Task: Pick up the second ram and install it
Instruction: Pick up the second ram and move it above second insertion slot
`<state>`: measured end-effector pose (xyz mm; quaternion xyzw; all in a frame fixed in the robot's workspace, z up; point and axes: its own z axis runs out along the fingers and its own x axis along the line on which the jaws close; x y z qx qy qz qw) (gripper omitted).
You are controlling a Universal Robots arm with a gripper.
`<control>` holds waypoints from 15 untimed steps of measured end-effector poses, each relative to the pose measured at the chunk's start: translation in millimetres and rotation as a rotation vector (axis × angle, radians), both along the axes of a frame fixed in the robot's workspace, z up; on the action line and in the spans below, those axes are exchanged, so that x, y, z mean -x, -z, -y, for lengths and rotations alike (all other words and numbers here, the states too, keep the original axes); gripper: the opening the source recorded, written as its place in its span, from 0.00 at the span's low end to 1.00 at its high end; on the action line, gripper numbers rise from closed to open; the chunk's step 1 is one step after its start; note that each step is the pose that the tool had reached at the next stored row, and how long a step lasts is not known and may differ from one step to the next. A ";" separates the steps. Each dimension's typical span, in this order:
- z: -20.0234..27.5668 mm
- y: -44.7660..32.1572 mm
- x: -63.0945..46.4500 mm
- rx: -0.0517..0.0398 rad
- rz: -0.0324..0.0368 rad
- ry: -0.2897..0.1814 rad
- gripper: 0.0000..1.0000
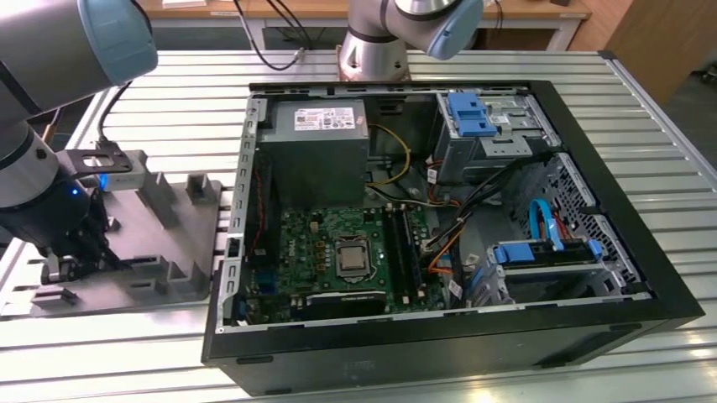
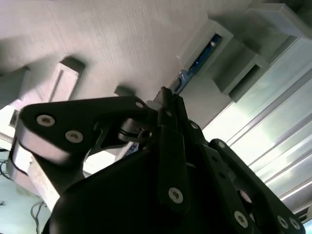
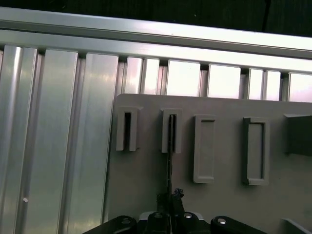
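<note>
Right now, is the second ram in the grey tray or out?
In. The second ram stands on edge, one end in a slotted post of the grey tray, the gripper closing on it.

second ram (image 3: 169, 161): thin dark blue-green stick, standing on edge, one end in a slotted post of the grey tray (image 3: 146, 195).

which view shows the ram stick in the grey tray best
The second wrist view: the ram stick shows its blue-green face, standing in a slot of the grey tray, just ahead of the hand. The first wrist view shows it edge-on, a thin dark line. In the exterior view it is hidden behind the arm.
</note>
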<state>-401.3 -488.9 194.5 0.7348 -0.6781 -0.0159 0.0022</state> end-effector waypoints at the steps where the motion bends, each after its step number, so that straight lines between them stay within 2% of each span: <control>1: 0.0 0.0 0.0 -0.0001 0.0000 0.000 0.16; 15: 0.0 0.0 0.0 -0.0019 0.0001 0.000 0.14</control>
